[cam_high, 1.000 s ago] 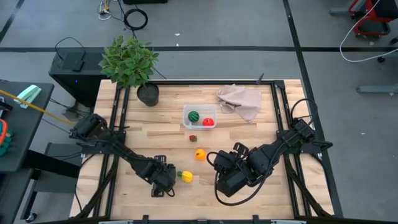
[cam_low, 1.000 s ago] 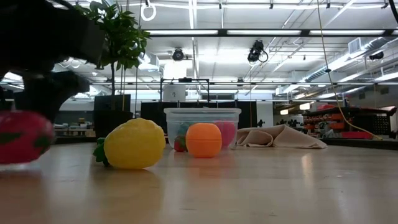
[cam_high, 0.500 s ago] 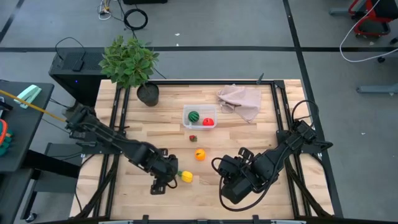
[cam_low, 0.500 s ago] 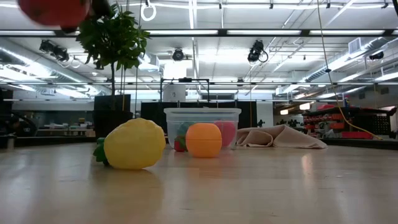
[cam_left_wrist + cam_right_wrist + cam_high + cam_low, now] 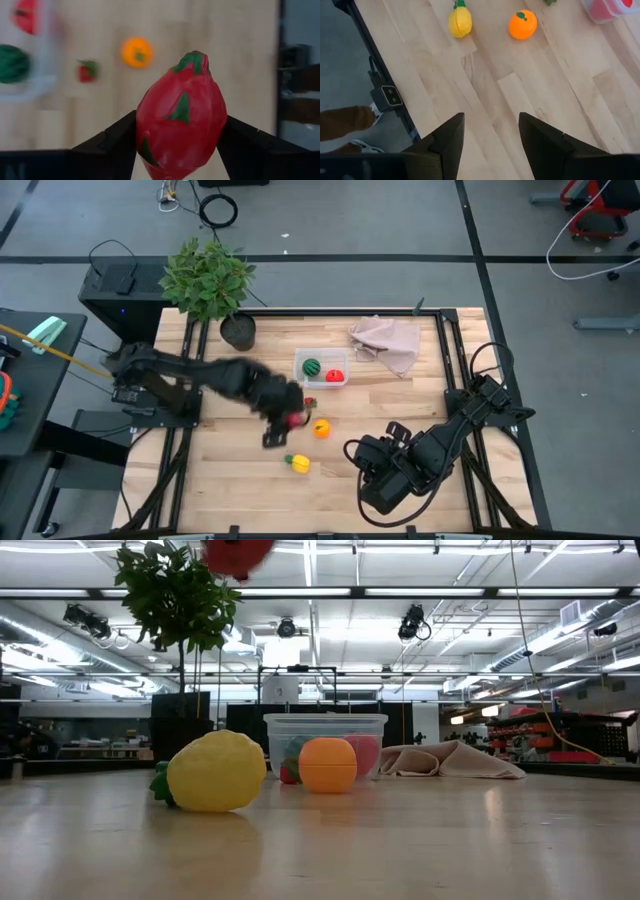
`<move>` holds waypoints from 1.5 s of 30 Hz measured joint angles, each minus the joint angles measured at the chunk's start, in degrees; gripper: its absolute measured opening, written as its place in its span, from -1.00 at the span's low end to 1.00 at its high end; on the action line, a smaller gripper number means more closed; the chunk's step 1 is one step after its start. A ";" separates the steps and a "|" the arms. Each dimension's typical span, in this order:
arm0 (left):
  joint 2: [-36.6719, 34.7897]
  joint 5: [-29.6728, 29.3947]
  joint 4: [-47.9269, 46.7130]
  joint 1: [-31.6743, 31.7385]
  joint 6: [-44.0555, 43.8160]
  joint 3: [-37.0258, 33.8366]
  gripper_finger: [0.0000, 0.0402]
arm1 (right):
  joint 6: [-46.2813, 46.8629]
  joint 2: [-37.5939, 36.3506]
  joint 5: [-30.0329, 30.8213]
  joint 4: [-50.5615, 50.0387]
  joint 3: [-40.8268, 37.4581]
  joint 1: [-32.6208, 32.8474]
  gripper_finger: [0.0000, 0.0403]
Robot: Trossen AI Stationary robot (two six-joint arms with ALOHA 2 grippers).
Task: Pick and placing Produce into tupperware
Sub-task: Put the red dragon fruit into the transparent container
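Left pincer [image 5: 177, 145] clamped on a glossy, teardrop-shaped red fruit [image 5: 181, 117] with green flecks; right pincer [image 5: 490, 131] apart.

Room bright, even light from ceiling strip lamps [image 5: 300, 592] running in long rows overhead. Soft sheen on worktop [image 5: 400, 830] seen at table height; shadows under yellow fruit [image 5: 216, 772] faint and short. From above, left arm [image 5: 215, 375] smeared by motion blur, outline lost near its tip. Left wrist view: red fruit [image 5: 181, 117] fairly sharp, everything behind it blurred. Right wrist view crisp, evenly lit wood grain.
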 joint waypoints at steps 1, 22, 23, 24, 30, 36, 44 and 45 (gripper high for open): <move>0.17 -0.01 0.03 1.87 1.70 0.00 0.19 | 0.00 0.00 0.06 0.00 0.00 -0.02 -0.03; 14.95 2.73 -3.02 21.32 23.85 16.16 0.21 | 2.55 0.00 1.46 0.33 0.02 -0.74 -0.03; 16.48 2.68 -3.84 21.92 24.72 18.24 0.21 | 2.68 0.00 1.46 0.26 0.02 -0.81 -0.03; 17.88 2.68 -4.42 22.62 25.52 20.45 0.20 | 2.81 0.00 1.46 0.31 0.02 -0.87 -0.03; 25.22 2.73 -9.93 27.46 27.58 26.34 0.22 | 3.87 0.00 1.71 0.26 0.02 -0.87 -0.03; 28.49 3.06 -9.61 30.52 22.02 23.39 0.21 | 4.13 0.00 2.50 0.24 0.01 -0.87 -0.03; 29.56 3.46 -2.00 30.89 9.21 22.82 0.24 | 4.31 0.00 2.97 0.28 0.02 -1.25 -0.03; 29.56 3.58 -1.24 30.85 8.08 22.80 0.24 | 4.31 0.00 2.97 0.28 0.00 -1.38 -0.03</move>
